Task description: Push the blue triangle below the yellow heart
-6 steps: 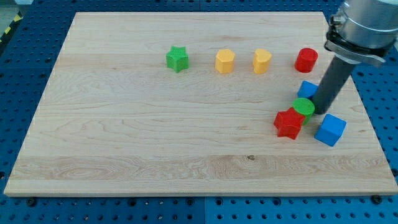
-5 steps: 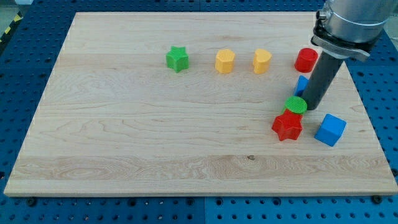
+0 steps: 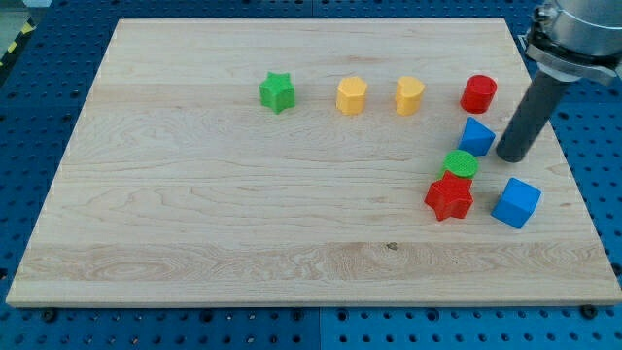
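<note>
The blue triangle (image 3: 477, 136) lies on the wooden board at the view's right, just above the green cylinder (image 3: 461, 164). The yellow heart (image 3: 410, 95) sits up and to the left of it, in a row near the view's top. My tip (image 3: 512, 156) rests on the board just to the right of the blue triangle, a small gap apart from it, and above the blue cube (image 3: 516, 202).
A green star (image 3: 277, 91), a yellow hexagon (image 3: 352, 95) and a red cylinder (image 3: 478, 93) share the row with the heart. A red star (image 3: 449, 196) sits under the green cylinder. The board's right edge (image 3: 569, 156) is close to my tip.
My tip swung left against the blocks, shifting the green cylinder, red star and blue triangle slightly left, then drew back to the right. The blue triangle now shows fully.
</note>
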Robot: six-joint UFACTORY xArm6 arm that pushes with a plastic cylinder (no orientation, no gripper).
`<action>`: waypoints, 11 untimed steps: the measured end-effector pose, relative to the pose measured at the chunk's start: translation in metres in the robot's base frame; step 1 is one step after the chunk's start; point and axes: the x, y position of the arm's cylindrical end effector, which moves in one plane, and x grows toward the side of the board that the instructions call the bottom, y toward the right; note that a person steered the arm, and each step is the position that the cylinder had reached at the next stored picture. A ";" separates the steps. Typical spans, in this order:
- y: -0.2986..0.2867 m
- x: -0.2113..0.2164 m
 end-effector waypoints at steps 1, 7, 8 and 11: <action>-0.022 -0.002; -0.025 -0.042; -0.055 -0.042; -0.046 -0.029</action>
